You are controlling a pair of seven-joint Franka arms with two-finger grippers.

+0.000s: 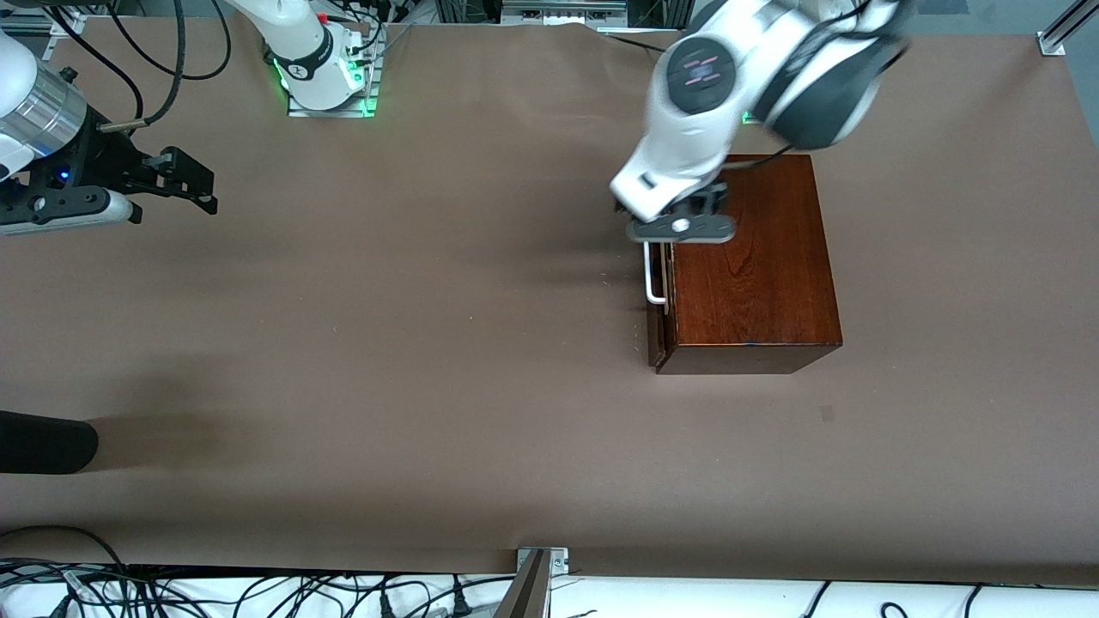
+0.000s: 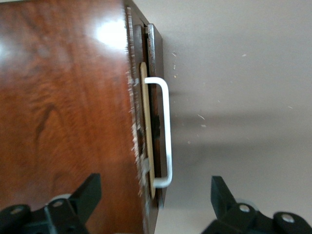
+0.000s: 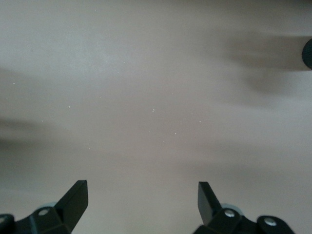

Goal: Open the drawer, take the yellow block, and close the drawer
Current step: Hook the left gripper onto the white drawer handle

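sitting shut or very nearly so, the drawer (image 1: pixel 659 300) shows only a thin sliver of pale wood between its dark front and the wooden box (image 1: pixel 747 266), which stands toward the left arm's end of the table (image 1: pixel 429 360). its white handle (image 1: pixel 652 273) faces the right arm's end of the table and has nothing around it yet.

the left gripper (image 2: pixel 155 202) hangs over the handle end of the box, its jaws spread wide and holding nothing; in the left wrist view one finger sits above the box top and the other above bare table, with the handle (image 2: pixel 165 131) lined up between them but not touched. from where i stand that looks like the approach for the pull, with the opening itself not begun.

the yellow block is nowhere to be seen; i'd guess it is inside the drawer, but nothing confirms it.

the right gripper (image 1: pixel 185 184) waits over bare table at its own end, well apart from the box, its fingers released and empty.

so all three parts are left: pull the drawer out, lift the block, push the drawer shut.

a dark rounded object (image 1: pixel 43 442) pokes in at the table edge on the right arm's end.
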